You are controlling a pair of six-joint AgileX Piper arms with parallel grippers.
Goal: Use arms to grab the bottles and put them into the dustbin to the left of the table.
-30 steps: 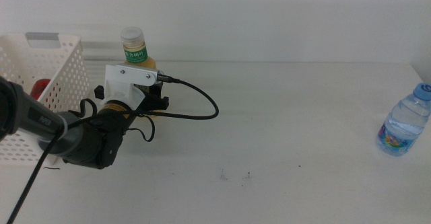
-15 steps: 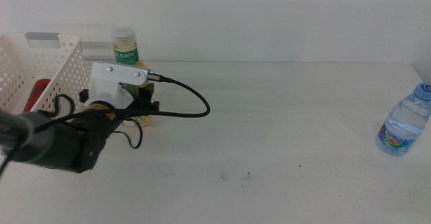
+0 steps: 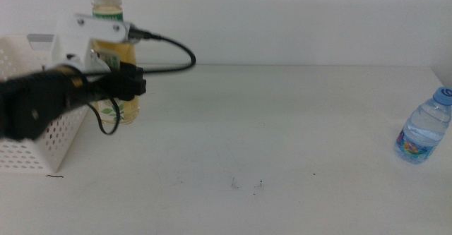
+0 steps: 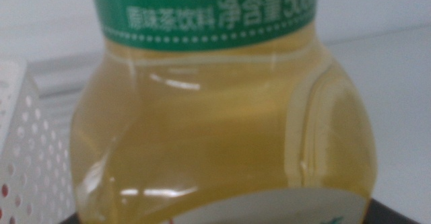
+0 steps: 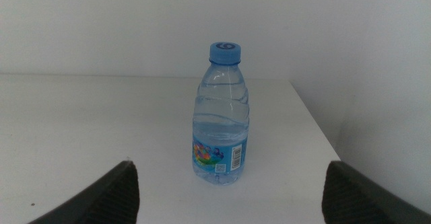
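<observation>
My left gripper (image 3: 131, 80) is shut on the yellow-tea bottle (image 3: 115, 50), which has a white cap and a green label. It holds the bottle off the table (image 3: 282, 136), just right of the dustbin (image 3: 28, 147), a white perforated basket. The left wrist view is filled by the bottle's yellow body (image 4: 222, 130), with the dustbin wall (image 4: 27, 157) beside it. The small clear water bottle (image 3: 424, 130) with a blue cap stands upright at the table's right edge. In the right wrist view this water bottle (image 5: 222, 116) stands ahead of my open right gripper (image 5: 230, 183), apart from its jaws.
The left arm and its black cable (image 3: 173, 51) cover most of the dustbin's opening. A few dark specks (image 3: 246, 185) mark the tabletop near the front. The table's right edge (image 5: 316, 126) runs close behind the water bottle.
My left gripper has risen and moved left with the tea bottle, from the table surface to beside the dustbin's upper wall. The water bottle has not moved.
</observation>
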